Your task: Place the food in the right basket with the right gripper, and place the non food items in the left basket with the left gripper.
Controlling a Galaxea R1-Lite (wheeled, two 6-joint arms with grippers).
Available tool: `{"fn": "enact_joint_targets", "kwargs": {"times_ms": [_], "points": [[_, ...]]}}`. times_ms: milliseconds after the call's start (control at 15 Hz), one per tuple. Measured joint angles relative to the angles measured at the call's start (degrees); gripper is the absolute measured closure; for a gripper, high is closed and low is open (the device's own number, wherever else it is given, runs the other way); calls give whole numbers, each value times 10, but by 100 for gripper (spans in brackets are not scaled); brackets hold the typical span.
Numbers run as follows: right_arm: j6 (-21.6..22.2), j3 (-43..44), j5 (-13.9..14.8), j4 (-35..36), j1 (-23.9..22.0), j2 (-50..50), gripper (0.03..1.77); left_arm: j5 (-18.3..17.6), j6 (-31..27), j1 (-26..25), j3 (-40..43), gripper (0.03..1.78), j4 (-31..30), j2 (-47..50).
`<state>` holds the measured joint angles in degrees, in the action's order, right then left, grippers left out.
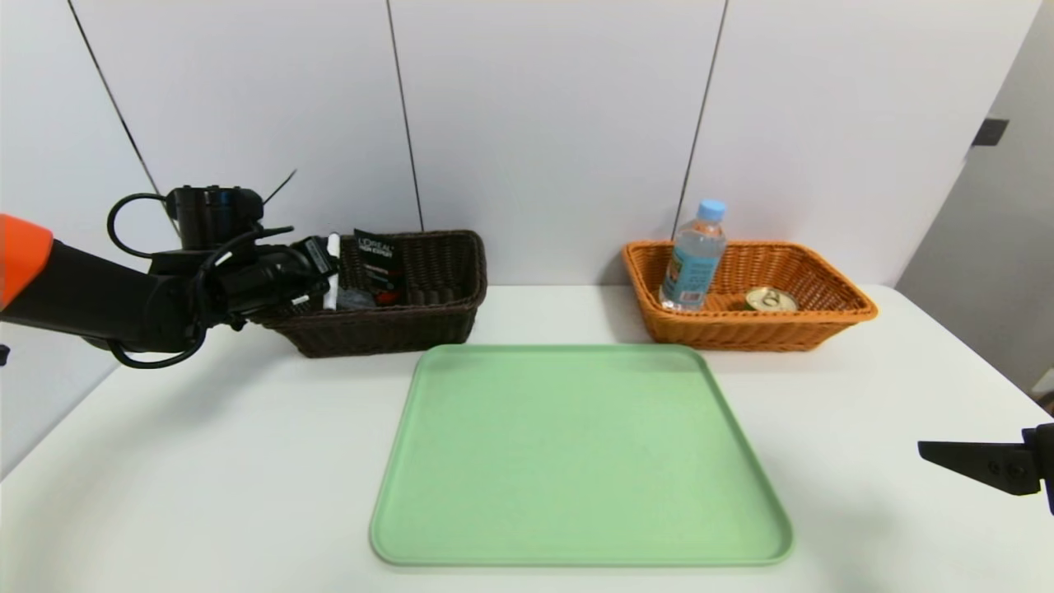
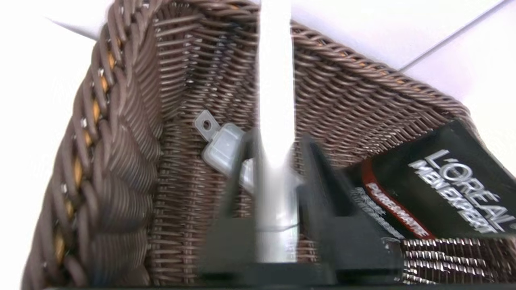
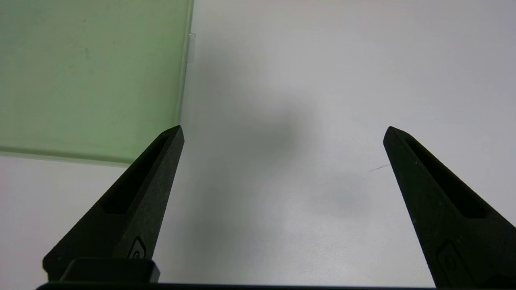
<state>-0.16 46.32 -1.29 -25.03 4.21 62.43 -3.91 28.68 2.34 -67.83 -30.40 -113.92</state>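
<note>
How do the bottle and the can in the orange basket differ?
The bottle is tall and rises above the basket's rim; the can is low and sits down inside. The bottle is clear with a blue cap and label, while the can has a metallic lid with a ring pull. Both are in the same basket.

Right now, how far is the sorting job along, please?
Food side looks done: bottle and can lie in the orange basket. Black L'Oréal pack is in the dark basket. Left gripper has the white tube between its fingers inside it; releasing that seems left.
</note>
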Motion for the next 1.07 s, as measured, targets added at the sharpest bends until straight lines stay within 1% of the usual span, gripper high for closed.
{"fn": "enact_joint_targets", "kwargs": {"times_ms": [133, 333, 533, 600, 667, 733, 867, 933, 1067], "points": [[0, 0, -1, 0, 0, 0, 9, 0, 0, 0, -2, 99, -16, -3], [0, 1, -1, 0, 0, -2, 9, 1, -1, 0, -5, 71, -28, -5], [0, 1, 0, 0, 0, -3, 9, 9, -3, 0, -53, 51, -25, 4], [0, 1, 0, 0, 0, -3, 9, 17, -3, 0, -78, 46, -18, 10], [0, 3, 1, 0, 0, -3, 9, 25, -4, 1, -101, 42, 2, 22], [0, 5, 2, 1, 0, -2, 9, 31, -4, 1, -120, 39, 41, 43], [0, 13, 3, 21, 0, -1, 9, 27, -6, 2, -147, 33, 154, 98], [-1, 15, 4, 39, 0, 1, 9, 18, -12, 5, -160, 30, 226, 135], [-4, 17, 6, 107, 0, 9, 9, 4, -35, 9, -174, 25, 351, 207]]}}
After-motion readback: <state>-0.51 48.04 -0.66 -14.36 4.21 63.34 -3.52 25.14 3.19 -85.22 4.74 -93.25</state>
